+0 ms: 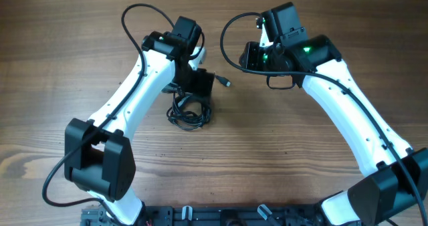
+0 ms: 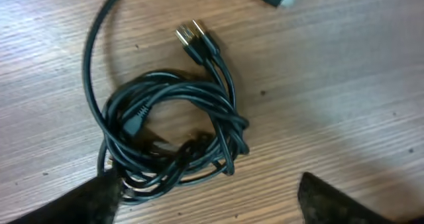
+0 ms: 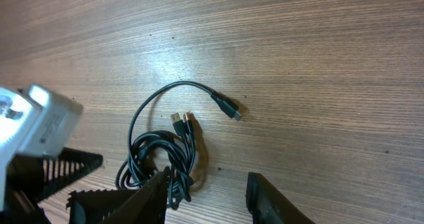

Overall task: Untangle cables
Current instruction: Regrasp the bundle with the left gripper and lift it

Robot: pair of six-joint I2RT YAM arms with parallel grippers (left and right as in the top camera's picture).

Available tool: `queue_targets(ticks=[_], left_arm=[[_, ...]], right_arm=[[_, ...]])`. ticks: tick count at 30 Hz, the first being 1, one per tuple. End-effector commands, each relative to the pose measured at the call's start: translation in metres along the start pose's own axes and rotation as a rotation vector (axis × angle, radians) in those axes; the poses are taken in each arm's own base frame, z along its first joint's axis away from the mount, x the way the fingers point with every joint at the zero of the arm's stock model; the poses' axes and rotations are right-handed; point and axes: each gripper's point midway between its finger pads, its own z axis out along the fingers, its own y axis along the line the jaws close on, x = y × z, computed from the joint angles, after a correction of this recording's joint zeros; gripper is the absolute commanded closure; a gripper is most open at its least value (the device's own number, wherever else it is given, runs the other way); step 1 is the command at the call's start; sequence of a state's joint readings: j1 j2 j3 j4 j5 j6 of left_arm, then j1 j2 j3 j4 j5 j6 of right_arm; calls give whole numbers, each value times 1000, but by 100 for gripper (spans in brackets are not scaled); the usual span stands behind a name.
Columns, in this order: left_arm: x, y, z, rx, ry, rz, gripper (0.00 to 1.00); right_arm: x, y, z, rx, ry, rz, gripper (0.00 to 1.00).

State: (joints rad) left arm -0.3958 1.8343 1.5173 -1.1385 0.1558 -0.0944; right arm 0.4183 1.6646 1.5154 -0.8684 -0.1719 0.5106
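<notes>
Cables thin, black, bunched in tangled coil; plugs protruding.

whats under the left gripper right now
The cables, a tangled coil on the table, lie below the open left gripper, two plug ends sticking out. Overhead, the gripper covers the coil's upper part.
</notes>
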Motion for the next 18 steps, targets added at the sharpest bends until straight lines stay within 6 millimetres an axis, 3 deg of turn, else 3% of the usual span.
queue_targets(ticks=[1, 3, 8, 14, 18], left_arm=[[15, 7, 16, -12, 43, -60, 19], [16, 22, 34, -52, 21, -150, 23], [9, 44, 51, -48, -32, -169, 24], [38, 78, 63, -77, 48, -335, 30], [59, 61, 69, 25, 137, -407, 42]], right_arm=[[-1, 2, -1, -1, 0, -17, 59], [-1, 2, -1, -1, 0, -17, 59], [-1, 2, -1, -1, 1, -16, 59], [-1, 2, -1, -1, 1, -16, 59], [-1, 2, -1, -2, 1, -14, 59]])
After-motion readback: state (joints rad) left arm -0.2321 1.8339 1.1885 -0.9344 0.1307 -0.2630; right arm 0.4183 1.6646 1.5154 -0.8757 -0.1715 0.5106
